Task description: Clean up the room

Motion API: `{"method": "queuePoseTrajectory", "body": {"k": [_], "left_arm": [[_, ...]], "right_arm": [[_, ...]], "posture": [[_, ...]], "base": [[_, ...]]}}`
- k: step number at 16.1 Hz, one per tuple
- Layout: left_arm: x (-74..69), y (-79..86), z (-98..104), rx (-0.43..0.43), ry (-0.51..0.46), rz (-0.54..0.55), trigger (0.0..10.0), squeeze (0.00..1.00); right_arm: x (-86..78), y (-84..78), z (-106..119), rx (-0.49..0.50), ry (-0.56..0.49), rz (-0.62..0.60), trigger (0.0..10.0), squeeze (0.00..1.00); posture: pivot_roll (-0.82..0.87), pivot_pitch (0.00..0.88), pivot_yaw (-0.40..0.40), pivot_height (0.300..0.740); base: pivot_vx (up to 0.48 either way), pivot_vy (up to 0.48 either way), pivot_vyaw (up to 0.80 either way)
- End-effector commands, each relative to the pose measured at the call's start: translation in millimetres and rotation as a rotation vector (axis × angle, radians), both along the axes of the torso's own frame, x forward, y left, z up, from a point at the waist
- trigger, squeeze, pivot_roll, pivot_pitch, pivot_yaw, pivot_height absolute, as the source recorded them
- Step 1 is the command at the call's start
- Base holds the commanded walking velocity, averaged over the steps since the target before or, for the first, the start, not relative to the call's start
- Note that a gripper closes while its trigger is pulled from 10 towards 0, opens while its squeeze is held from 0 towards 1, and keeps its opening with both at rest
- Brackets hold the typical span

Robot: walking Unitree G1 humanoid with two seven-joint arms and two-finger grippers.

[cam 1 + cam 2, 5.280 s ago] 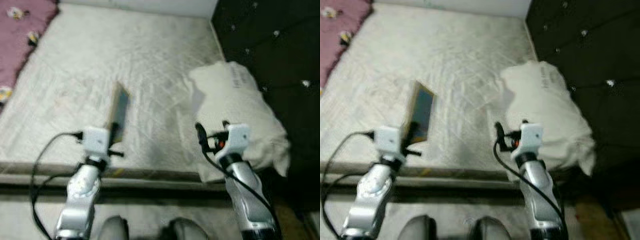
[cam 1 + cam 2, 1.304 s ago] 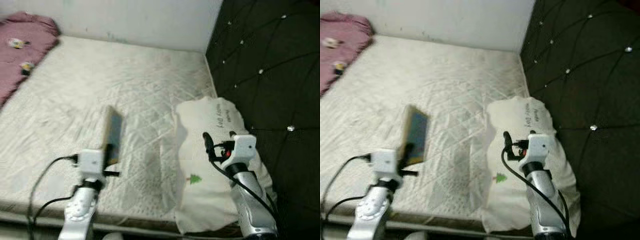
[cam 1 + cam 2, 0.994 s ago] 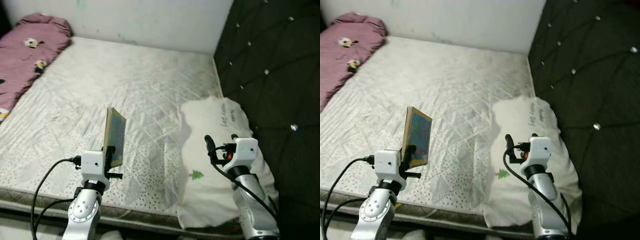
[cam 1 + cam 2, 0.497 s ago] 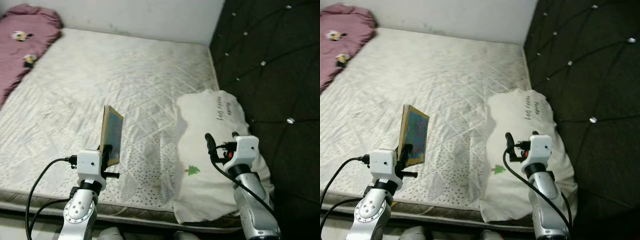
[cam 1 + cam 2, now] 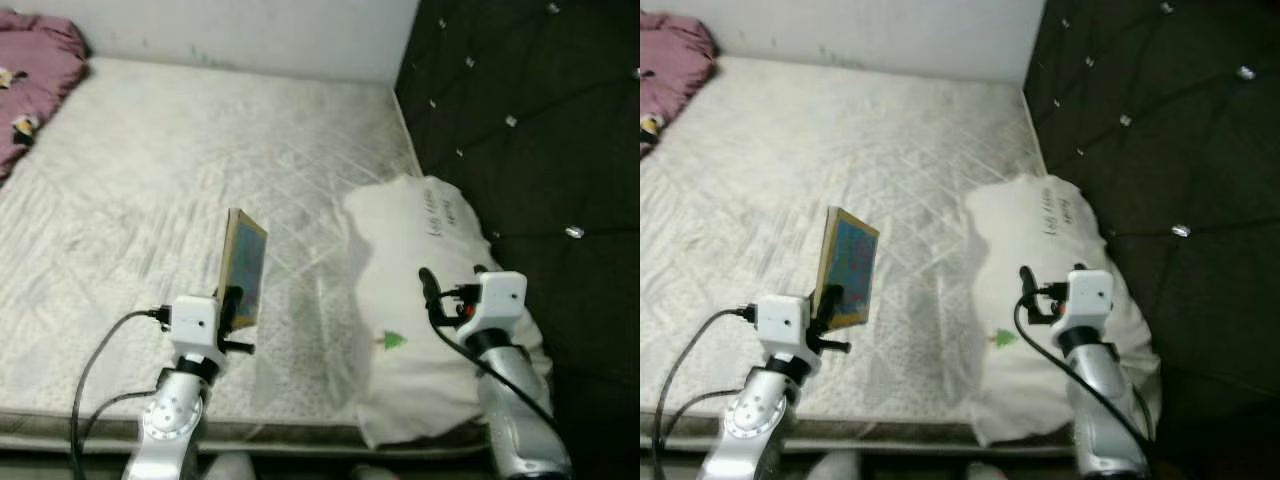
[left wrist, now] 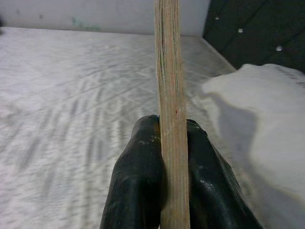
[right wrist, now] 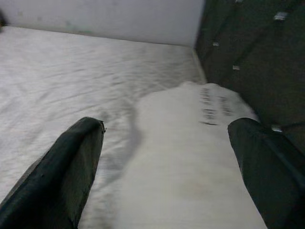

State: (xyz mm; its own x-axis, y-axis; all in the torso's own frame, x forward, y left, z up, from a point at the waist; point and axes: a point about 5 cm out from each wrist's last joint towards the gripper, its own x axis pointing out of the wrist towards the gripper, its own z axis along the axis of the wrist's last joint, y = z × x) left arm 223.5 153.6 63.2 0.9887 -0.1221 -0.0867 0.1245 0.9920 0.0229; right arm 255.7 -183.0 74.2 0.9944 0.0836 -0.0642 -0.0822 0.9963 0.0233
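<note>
The left gripper (image 5: pixel 232 300) held a thin picture book (image 5: pixel 243 267) upright, its jaws pressed on the lower edge; in the left wrist view the two black fingers (image 6: pixel 138 181) pinched the book's page edge between them. The book stood in the air above the near edge of the mattress (image 5: pixel 150 180), not touching it. The right gripper (image 5: pixel 1050 290) hovered over the white pillow (image 5: pixel 420 260) that lay at the near right corner of the mattress, against the dark tufted headboard (image 5: pixel 520 120); its jaws were spread wide and held nothing, as the right wrist view showed.

Compared with a second before, the whole scene had slid to the left in the head views: the pink blanket (image 5: pixel 30 70) at the far left corner was now almost out of the picture, and the headboard took more of it. This was a turn of the camera, so the robot was most likely turning to the right. The book kept the same place in the left gripper. In my judgement, the book was being carried away, and a place to put it was not yet in view.
</note>
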Motion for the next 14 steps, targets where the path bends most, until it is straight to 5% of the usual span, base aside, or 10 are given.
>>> {"method": "queuePoseTrajectory", "body": {"k": [1,11,14], "left_arm": [[1.8,0.0,8,0.017,-0.044,0.002,10.0,0.00],[-7.6,18.4,2,0.054,-0.015,0.105,10.0,0.00],[-13.3,29.5,1,0.105,-0.017,0.171,10.0,0.00]], "right_arm": [[1.2,-0.6,4,-0.006,-0.015,0.005,10.0,0.00],[-3.8,0.9,4,-0.022,-0.008,0.027,10.0,0.00],[-5.9,-2.0,-1,0.088,0.050,-0.047,10.0,0.00]], "posture": [[0.02,0.049,-0.066,0.740],[0.03,0.071,-0.084,0.740],[0.03,0.079,-0.090,0.740]], "base": [[0.000,0.000,0.00],[0.000,0.000,0.00],[0.000,0.000,0.00]]}}
